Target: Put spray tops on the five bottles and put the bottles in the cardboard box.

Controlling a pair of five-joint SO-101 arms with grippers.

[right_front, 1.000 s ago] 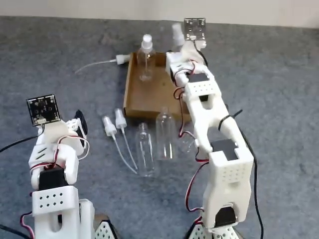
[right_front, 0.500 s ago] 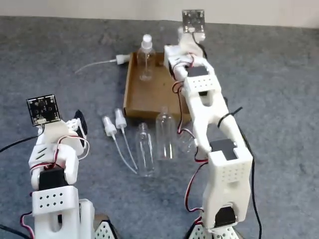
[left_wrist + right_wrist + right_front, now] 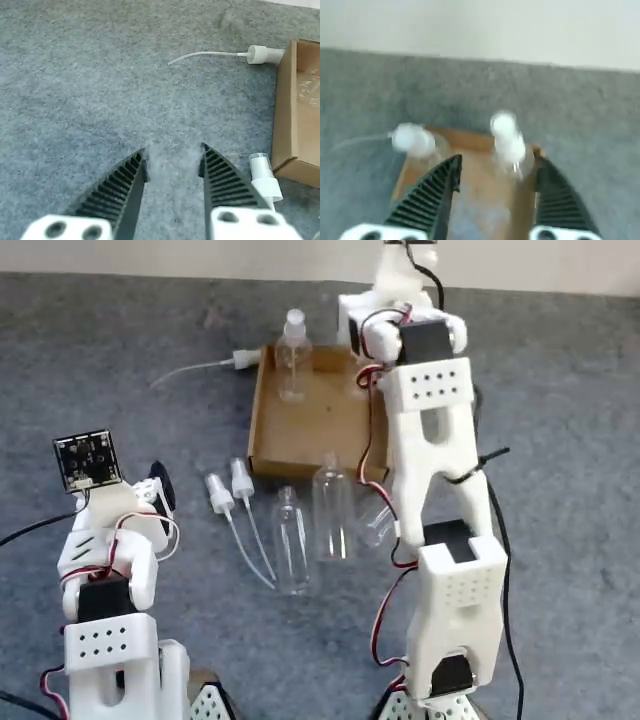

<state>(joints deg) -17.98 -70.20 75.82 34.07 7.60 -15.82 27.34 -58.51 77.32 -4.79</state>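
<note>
- Two capped bottles are standing in the cardboard box (image 3: 305, 435). The first capped bottle (image 3: 293, 355) is at its far left corner, and the second capped bottle (image 3: 507, 137) is, as far as the blurred wrist view allows, standing at the far right.
- The right end effector (image 3: 496, 161) is hanging partly open above the box. Its jaws are on either side of the second bottle's top and are holding nothing.
- To finish this step well, I think it should be rising straight up before swinging away, so that no finger is catching a spray top and tipping a bottle.
- Uncapped bottles (image 3: 291, 540) are lying on the surface (image 3: 150, 420) just in front of the box, with loose spray tops (image 3: 215, 490) beside them.
- The left end effector (image 3: 173, 148) is hovering open and empty over the surface.
</note>
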